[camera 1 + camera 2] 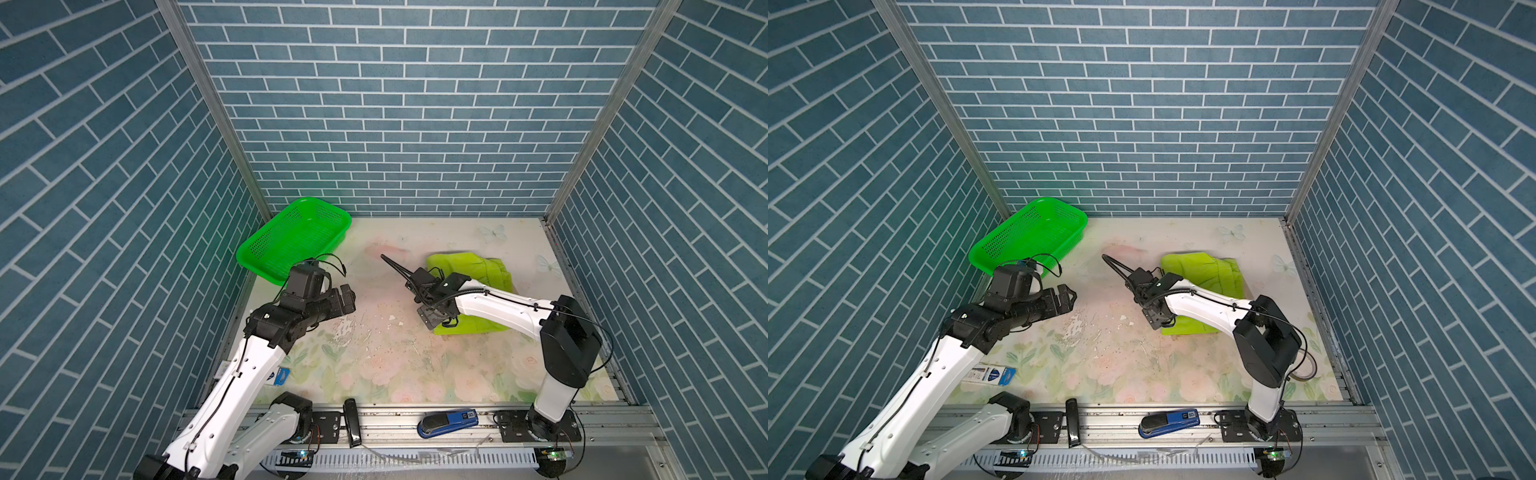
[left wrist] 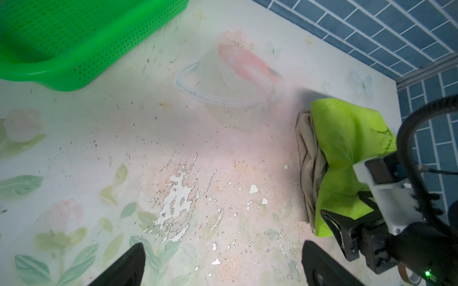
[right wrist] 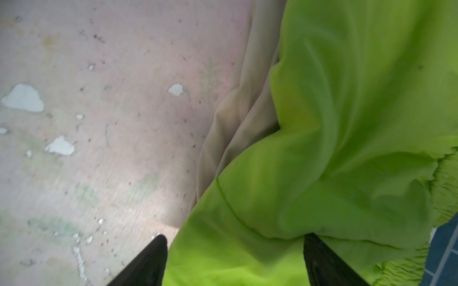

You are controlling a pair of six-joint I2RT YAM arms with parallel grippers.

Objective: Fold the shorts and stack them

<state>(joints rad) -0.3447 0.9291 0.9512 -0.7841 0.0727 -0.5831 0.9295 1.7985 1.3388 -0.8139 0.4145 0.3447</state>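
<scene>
- The lime green shorts point(image 1: 469, 266) lie folded right of centre on the floral surface point(image 1: 374, 357). Their long axis runs from the far side toward the near edge, with the gathered waistband facing the right wall.
- The beige shorts point(image 2: 309, 158) sit beneath them. Only a creased strip shows, along the edge facing the centre, and in both top views they are all but hidden.
- The right arm point(image 1: 498, 305) crosses the pile and covers its middle. The right jaws stand spread, with lime cloth lying loose between them in a blurred wrist view.
- The left arm point(image 1: 253, 361) hangs over bare surface beside the green basket point(image 1: 291, 237). The left jaws are spread wide and hold nothing.
</scene>
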